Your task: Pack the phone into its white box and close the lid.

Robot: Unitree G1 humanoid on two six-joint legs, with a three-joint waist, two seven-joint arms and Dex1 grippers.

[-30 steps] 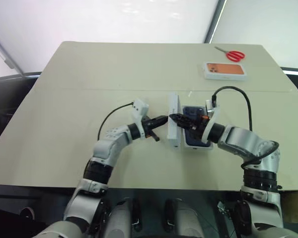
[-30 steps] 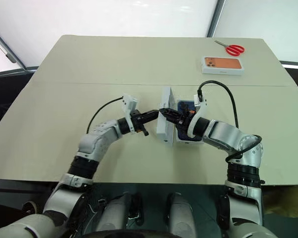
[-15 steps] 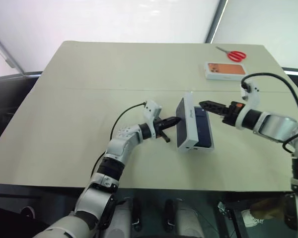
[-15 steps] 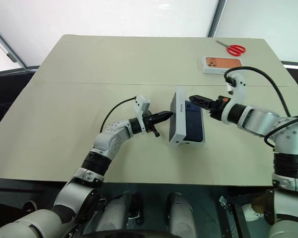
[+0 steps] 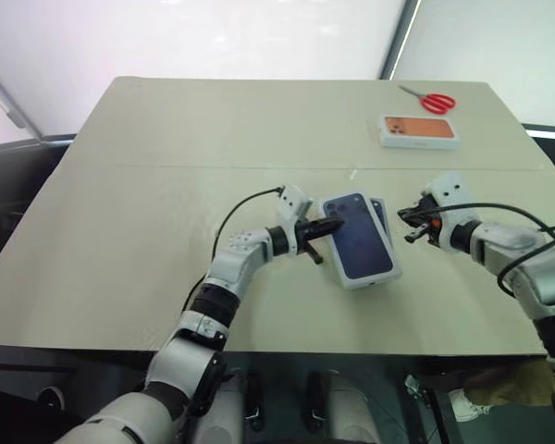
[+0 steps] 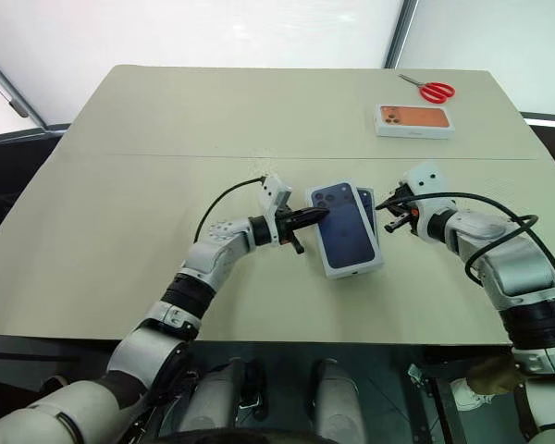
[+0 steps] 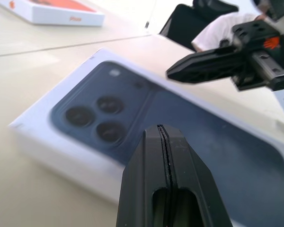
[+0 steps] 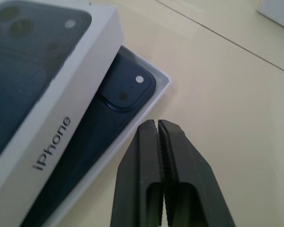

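Lying askew over the box [image 8: 161,90] and phone [image 8: 118,99], the lid [image 5: 359,239] is touched by the clenched left gripper [image 5: 331,224]; the right gripper [image 5: 409,215], clenched empty, is just beside.

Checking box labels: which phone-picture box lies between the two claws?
The blue-picture lid, lying crooked over the white box; the orange-picture box sits far off by the scissors.

Most of the phone [image 8: 109,109] and white box [image 8: 163,87] under the skewed lid [image 5: 356,237]
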